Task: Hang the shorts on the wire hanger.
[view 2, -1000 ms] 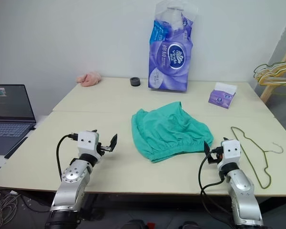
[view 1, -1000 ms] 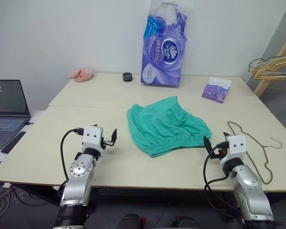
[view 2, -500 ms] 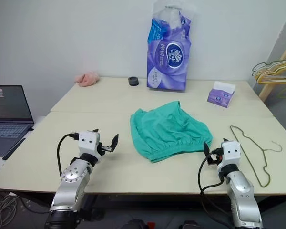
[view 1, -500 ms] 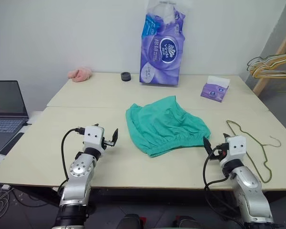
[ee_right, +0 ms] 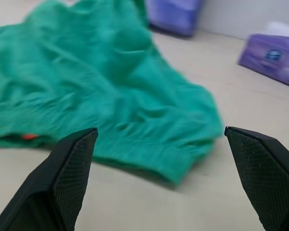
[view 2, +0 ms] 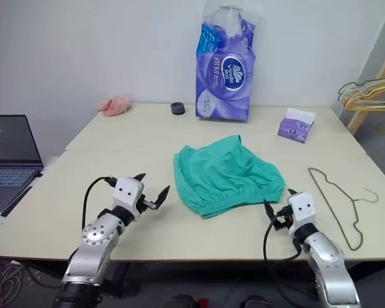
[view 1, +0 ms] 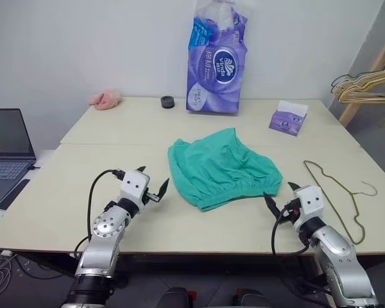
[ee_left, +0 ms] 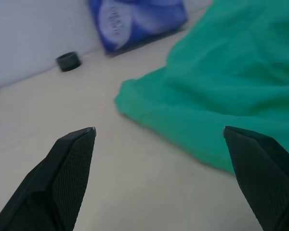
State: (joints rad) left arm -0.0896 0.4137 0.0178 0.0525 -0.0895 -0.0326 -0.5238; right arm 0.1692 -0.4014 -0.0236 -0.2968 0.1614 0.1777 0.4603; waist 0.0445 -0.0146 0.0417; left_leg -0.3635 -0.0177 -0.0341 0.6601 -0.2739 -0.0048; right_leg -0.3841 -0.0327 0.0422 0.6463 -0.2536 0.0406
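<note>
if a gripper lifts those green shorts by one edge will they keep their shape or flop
Likely flop: the shorts lie crumpled in soft folds on the table. They look thin and probably light. The gathered waistband looks thicker, so it may give a firmer hold.

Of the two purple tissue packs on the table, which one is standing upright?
The tall purple tissue pack at the back stands upright; the small purple tissue pack lies low near the right edge.

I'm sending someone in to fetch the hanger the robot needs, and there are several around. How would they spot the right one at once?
Start at the table and find the green shorts in its middle. To the robot's right of them, flat on the tabletop, lies the wire hanger. It is a single thin dark wire triangle with a hook, apart from the hangers bunched on the stand beyond the table's corner.
</note>
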